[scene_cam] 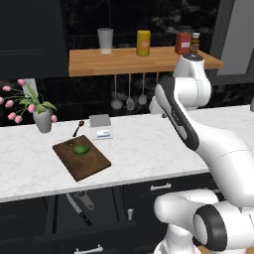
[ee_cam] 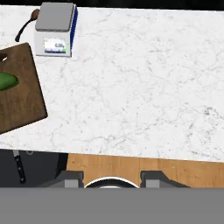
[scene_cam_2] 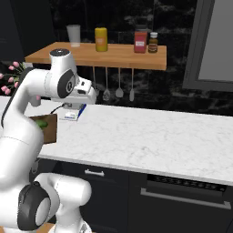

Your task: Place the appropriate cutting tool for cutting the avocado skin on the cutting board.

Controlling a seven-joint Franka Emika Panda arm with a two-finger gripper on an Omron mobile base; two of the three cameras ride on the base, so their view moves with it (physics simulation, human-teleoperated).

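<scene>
Dark-brown cutting board (scene_cam: 81,158) carries the avocado (scene_cam: 81,149) (scale (scene_cam: 100,126) just behind); jaws' state unclear.

Wide bare stretch of marble table (scene_cam: 149,149) right of cutting board (scene_cam: 82,158) and scale (scene_cam: 100,126); open passage there. Left end crowded: flower vase (scene_cam: 43,120), spoon (scene_cam: 78,128), scale close behind board. Shelf (scene_cam: 139,62) with hanging utensils (scene_cam: 129,94) limits headroom along back wall.

One knife (scene_cam: 79,209), one peeler (scene_cam: 85,199), one avocado (scene_cam: 80,149) (on one board (scene_cam: 92,166)), one scale (scene_cam: 100,126).
</scene>
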